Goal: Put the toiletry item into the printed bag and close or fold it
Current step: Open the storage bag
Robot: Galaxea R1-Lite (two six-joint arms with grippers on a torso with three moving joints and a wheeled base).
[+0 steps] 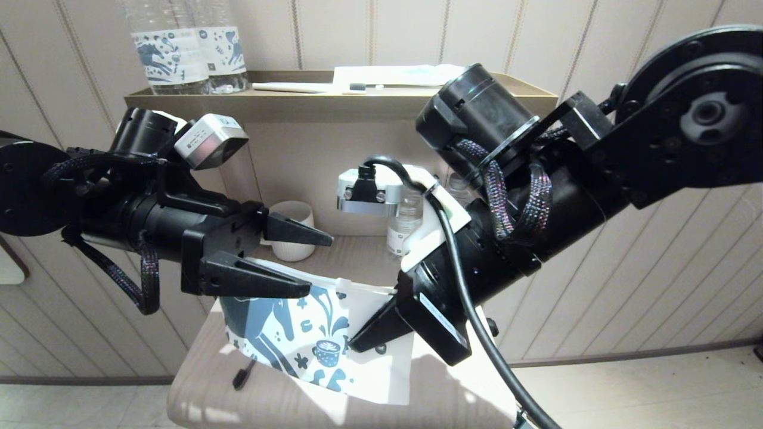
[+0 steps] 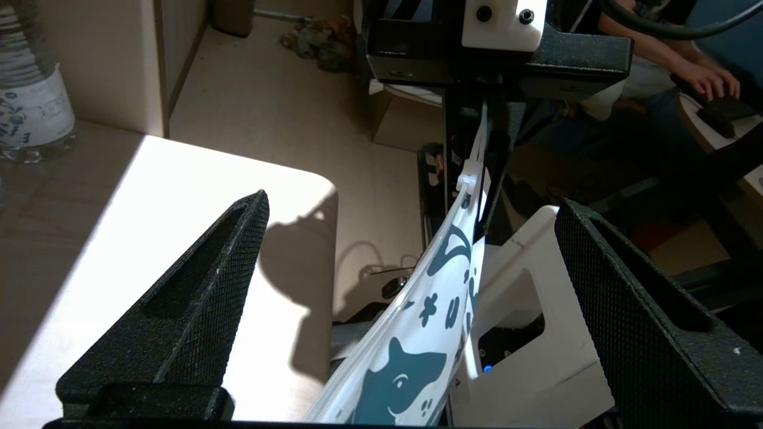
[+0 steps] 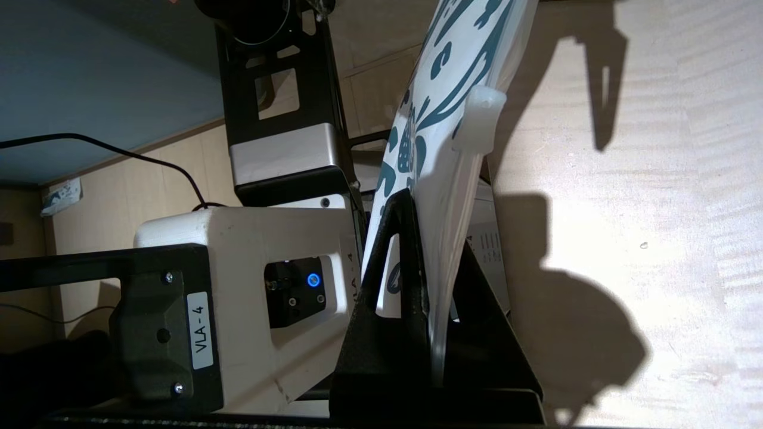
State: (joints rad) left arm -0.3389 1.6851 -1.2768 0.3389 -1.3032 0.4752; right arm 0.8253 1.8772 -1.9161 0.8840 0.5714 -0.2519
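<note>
My right gripper (image 1: 357, 342) (image 3: 435, 226) is shut on the printed bag (image 1: 298, 333) (image 2: 417, 333) (image 3: 441, 107) and holds it up over the small table, gripping its right end. The bag is white with a dark-blue horse, and its white zip slider (image 1: 341, 285) (image 2: 468, 179) sits on the top edge close to the right gripper. My left gripper (image 1: 320, 266) (image 2: 412, 199) is open at the bag's upper left, one finger on each side of the zip edge and apart from it. A small dark tip on a thin stem (image 1: 241, 376) shows under the bag's lower left corner. I cannot tell if it is the toothbrush.
The beige table (image 1: 268, 399) has a rounded front edge. A white cup (image 1: 292, 229) and a small clear bottle (image 1: 405, 220) stand behind the bag. The shelf above holds horse-labelled bottles (image 1: 185, 56), a white-handled toothbrush (image 1: 298, 87) and a plain flat packet (image 1: 396, 74).
</note>
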